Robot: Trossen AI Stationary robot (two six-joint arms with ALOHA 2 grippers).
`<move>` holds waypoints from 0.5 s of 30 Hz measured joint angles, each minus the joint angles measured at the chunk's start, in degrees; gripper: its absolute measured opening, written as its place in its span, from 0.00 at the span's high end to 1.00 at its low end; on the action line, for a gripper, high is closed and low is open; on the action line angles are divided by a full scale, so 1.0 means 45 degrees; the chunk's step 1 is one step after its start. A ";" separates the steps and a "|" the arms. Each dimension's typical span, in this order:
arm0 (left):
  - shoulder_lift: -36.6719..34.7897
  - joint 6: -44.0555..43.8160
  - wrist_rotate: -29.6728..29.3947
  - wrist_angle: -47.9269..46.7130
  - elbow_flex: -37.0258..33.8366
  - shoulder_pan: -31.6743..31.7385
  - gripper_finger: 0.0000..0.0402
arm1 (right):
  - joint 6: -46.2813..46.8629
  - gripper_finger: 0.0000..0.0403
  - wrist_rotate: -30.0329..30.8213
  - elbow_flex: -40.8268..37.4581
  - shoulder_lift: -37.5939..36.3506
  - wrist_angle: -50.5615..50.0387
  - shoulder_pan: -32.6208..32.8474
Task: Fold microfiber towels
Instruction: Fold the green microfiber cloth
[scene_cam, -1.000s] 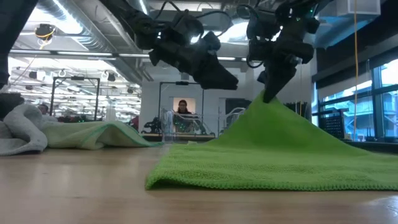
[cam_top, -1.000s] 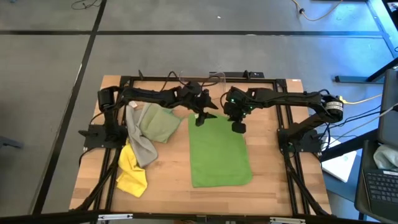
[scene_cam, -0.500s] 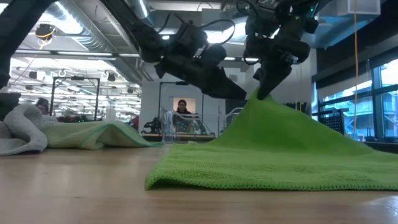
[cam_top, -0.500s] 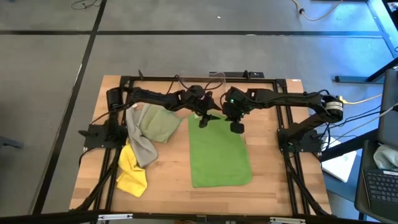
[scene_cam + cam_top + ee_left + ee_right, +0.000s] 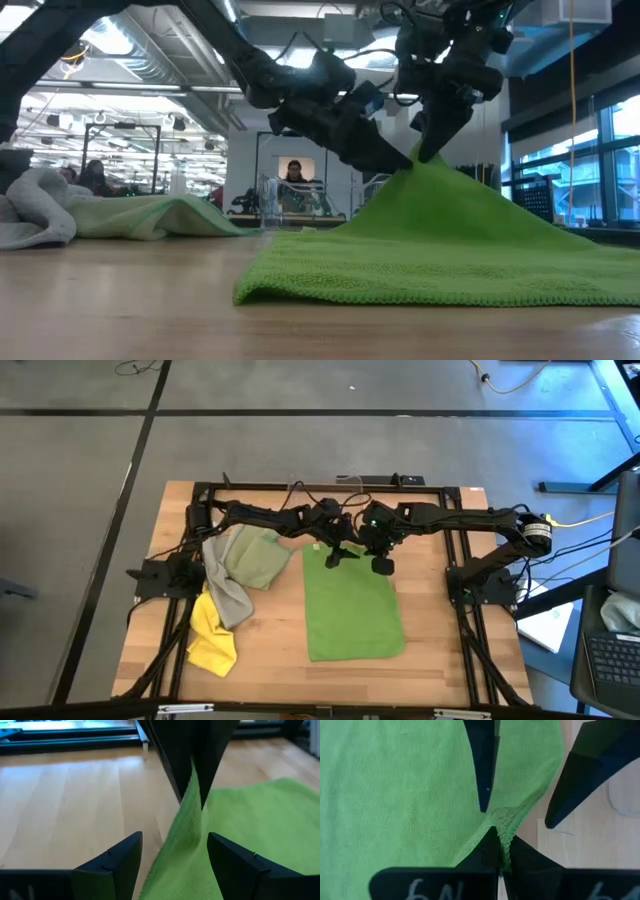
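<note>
- Wooden table [image 5: 440, 660], black frame round edge.
- Bright green towel [image 5: 352, 610] lies below right gripper [image 5: 381, 566].
- Sage towel [image 5: 255, 558], grey towel [image 5: 225, 592], yellow towel [image 5: 210, 635] heaped close by its side.

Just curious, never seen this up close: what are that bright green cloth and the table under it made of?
The bright green cloth looks like soft microfiber: matte, with a fine looped nap, and it drapes into a peak where the right gripper pinches it. The table looks like light wood, with visible grain and a smooth, slightly glossy finish.

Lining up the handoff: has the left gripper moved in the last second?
Yes. In the high view the left gripper has shifted right along the table's back edge, closing on the right gripper, which pinches the bright green towel in place.
</note>
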 joint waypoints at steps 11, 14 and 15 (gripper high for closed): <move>0.0035 0.0833 -0.0861 -0.1804 -0.0005 0.0282 0.46 | 0.0010 0.98 0.0005 -0.0005 0.0000 -0.0346 -0.0005; 0.0011 0.1303 -0.1495 -0.2352 0.0007 0.0282 0.46 | 0.0015 0.98 0.0009 -0.0005 0.0000 -0.0346 -0.0005; 0.0011 0.1338 -0.1561 -0.2447 0.0012 0.0282 0.46 | 0.0010 0.98 0.0010 -0.0005 0.0000 -0.0341 -0.0003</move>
